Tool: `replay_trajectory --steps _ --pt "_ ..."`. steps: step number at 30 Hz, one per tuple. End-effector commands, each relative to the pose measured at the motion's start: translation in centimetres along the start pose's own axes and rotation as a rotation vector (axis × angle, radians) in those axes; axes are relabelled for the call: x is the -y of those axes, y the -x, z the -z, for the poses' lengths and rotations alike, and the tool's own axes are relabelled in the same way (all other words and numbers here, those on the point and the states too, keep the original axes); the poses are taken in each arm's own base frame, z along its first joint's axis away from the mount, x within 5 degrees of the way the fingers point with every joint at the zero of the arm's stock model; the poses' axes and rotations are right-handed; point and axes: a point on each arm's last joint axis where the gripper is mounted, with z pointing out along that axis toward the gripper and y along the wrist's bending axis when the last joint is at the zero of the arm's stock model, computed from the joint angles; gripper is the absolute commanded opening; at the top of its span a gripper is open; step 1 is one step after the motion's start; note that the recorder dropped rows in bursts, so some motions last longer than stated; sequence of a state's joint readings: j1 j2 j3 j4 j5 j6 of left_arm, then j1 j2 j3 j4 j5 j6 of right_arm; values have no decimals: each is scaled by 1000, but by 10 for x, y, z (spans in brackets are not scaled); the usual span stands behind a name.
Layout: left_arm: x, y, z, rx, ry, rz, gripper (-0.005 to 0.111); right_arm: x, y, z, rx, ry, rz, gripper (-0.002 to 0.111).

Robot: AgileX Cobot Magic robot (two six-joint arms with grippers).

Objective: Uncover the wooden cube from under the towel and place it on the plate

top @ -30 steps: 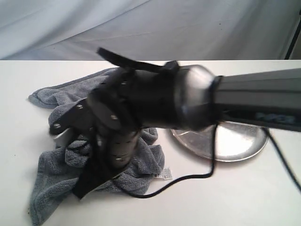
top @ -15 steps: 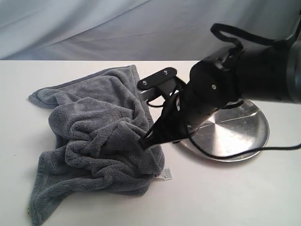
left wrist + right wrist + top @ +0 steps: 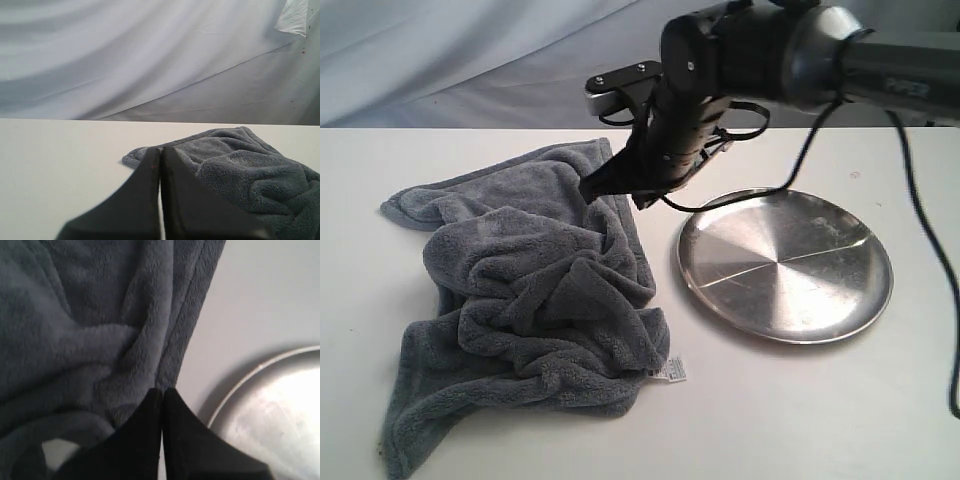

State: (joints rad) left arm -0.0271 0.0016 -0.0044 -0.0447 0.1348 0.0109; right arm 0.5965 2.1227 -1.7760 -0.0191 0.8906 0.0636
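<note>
The dark grey towel [image 3: 520, 290] lies crumpled in a heap on the left of the table, its white tag [image 3: 668, 372] at the near edge. No wooden cube shows in any view. To the right of the heap the silver plate [image 3: 785, 265] sits with nothing on it. My right gripper [image 3: 610, 188] reaches across from the right and hovers, shut and holding nothing, over the towel's far right edge. In the right wrist view its tips [image 3: 162, 390] meet above the towel's hem [image 3: 185, 340], beside the plate's rim [image 3: 250, 377]. The left gripper [image 3: 161, 147] is shut and empty, well above the table, short of the towel [image 3: 250, 170].
The white table [image 3: 770, 420] runs back to a pale draped backdrop [image 3: 470, 60]. The right arm [image 3: 880, 70] and its black cable [image 3: 930, 260] hang over the plate's far and right side.
The right arm has swung from over the towel's middle up to the towel's far right edge. The towel's heap looks unchanged over the last half second.
</note>
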Motion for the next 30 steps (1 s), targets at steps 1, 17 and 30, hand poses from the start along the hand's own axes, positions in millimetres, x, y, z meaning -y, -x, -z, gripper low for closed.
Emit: replay_trajectory --steps 1,17,30 --pt "0 -1 0 -1 -1 2 1 -8 30 -12 5 34 -6 0" --pt "0 -1 0 -1 -1 0 1 -93 64 -39 160 214 51 0" --pt "0 -1 0 -1 -1 2 1 -179 34 -29 99 237 270 0"
